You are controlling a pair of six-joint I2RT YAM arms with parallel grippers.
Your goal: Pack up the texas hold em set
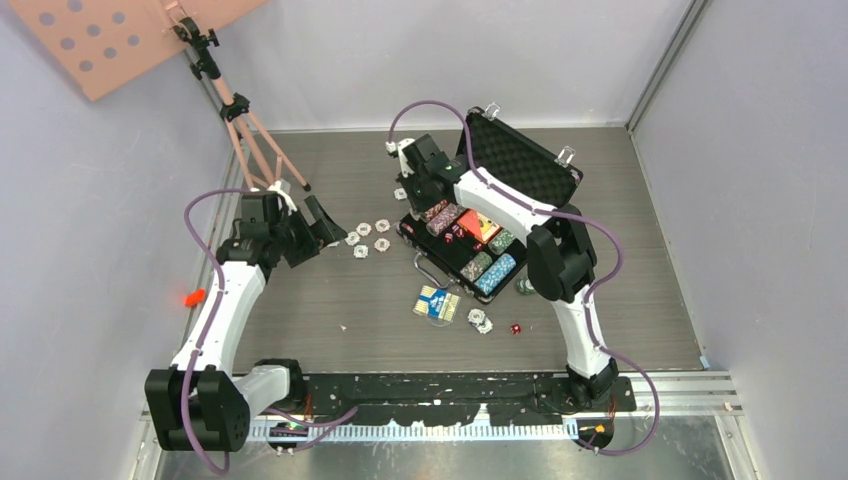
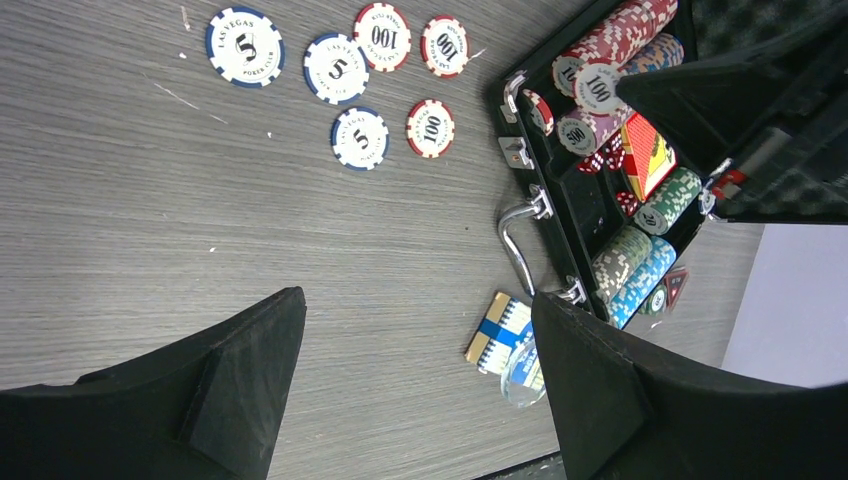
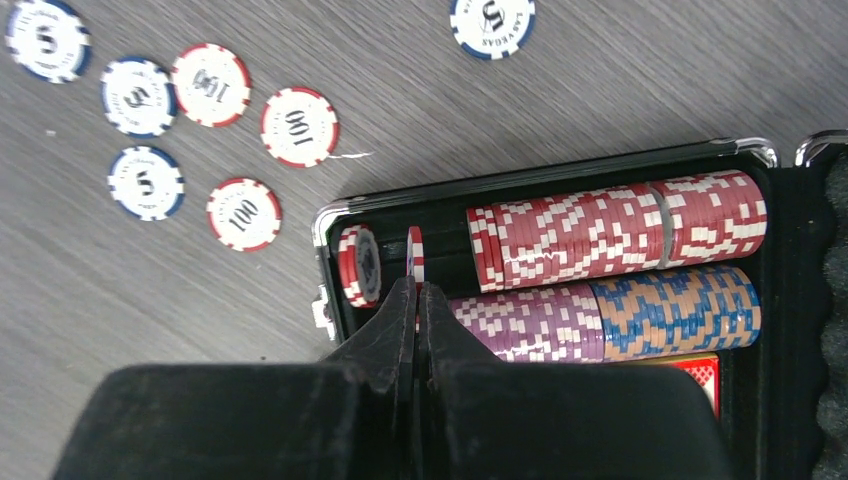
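The black silver-trimmed briefcase lies open mid-table, with rows of chips, a red deck and tiny red dice inside. My right gripper is shut on a red-and-white chip, held edge-on over the case's red row, next to a short leaning stack. My left gripper is open and empty above bare table, left of the case. Several loose chips lie between the arms; they also show in the left wrist view. A blue deck lies in front of the case.
A pink tripod stands at the back left behind the left arm. A clear disc lies on the blue deck. Two chips and a red die lie near the front. A small orange object sits at the left edge.
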